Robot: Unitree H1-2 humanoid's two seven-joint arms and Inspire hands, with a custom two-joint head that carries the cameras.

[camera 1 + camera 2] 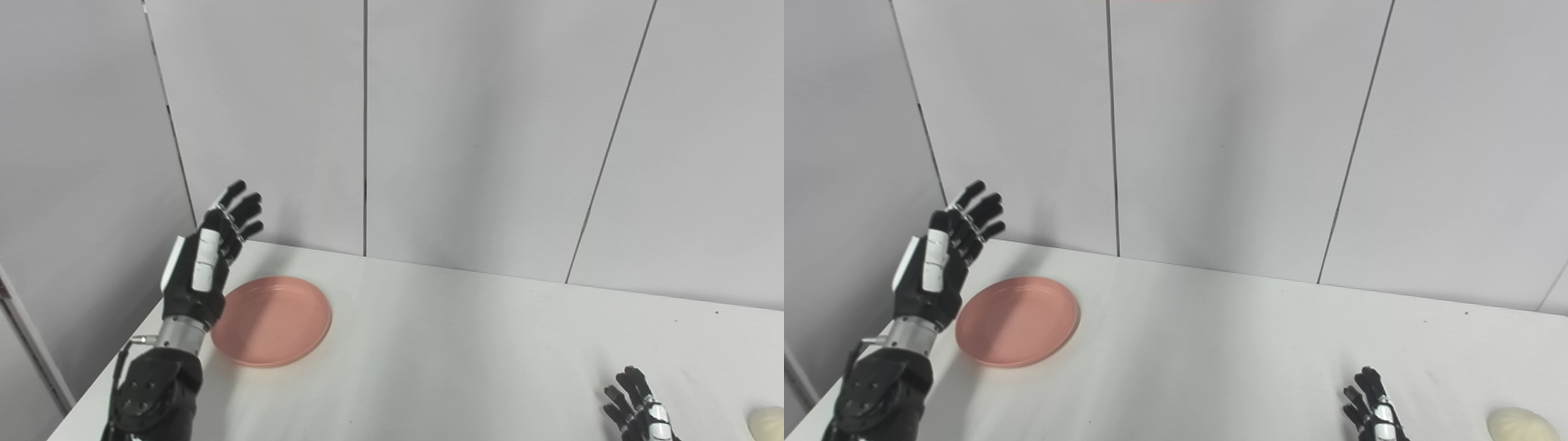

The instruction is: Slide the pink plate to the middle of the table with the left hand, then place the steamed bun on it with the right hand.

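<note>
On the left side of the white table (465,355) I see the pink plate (272,321) lying flat with nothing in it. My left hand (208,257) is raised beside it, fingers spread and released, not touching. At the right edge the steamed bun (1522,425) rests near my right hand (1372,407), fingers apart, grasping nothing.

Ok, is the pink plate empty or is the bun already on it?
Empty. The pink plate shows only bare pink surface; the steamed bun lies on the table far right, near the right hand.
</note>
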